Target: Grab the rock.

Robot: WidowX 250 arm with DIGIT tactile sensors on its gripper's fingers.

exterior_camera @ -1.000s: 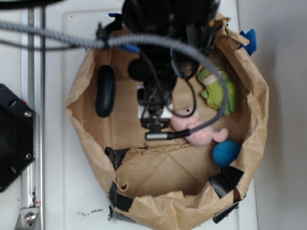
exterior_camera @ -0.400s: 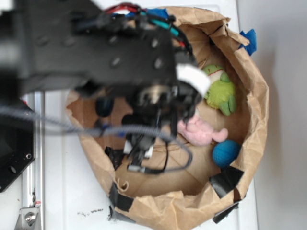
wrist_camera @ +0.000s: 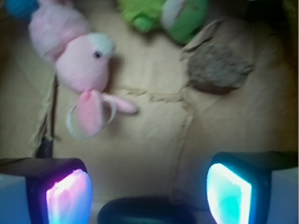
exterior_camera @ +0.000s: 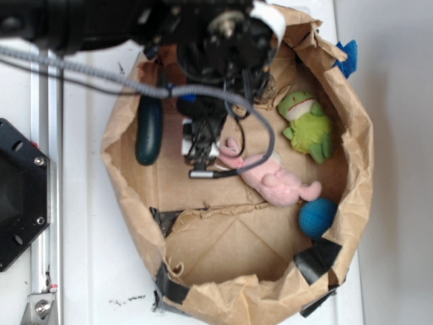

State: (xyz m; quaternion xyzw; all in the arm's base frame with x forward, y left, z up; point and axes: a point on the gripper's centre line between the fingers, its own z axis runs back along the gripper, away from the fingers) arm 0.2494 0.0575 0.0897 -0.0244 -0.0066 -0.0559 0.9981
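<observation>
The rock (wrist_camera: 217, 70), a rough brown-grey lump, lies on the paper floor of the bag in the wrist view, at the upper right, just below the green toy. My gripper (wrist_camera: 149, 186) is open. Its pink-lit pad (wrist_camera: 70, 196) and cyan-lit pad (wrist_camera: 229, 193) stand wide apart, well short of the rock, with nothing gripped. In the exterior view the gripper (exterior_camera: 201, 159) hangs over the bag's left-middle, and the arm partly hides the rock.
In the crumpled brown paper bag (exterior_camera: 358, 169) lie a pink plush toy (exterior_camera: 274, 179), a green plush toy (exterior_camera: 308, 125), a blue ball (exterior_camera: 316, 217) and a dark green oblong object (exterior_camera: 149, 128). That dark object (wrist_camera: 149, 212) shows low between my fingers. A metal rail (exterior_camera: 44, 169) runs along the left.
The arm has swung up and back in the picture, carrying the gripper from the bag's lower left to its left-middle. The bag's rim has shifted slightly.
</observation>
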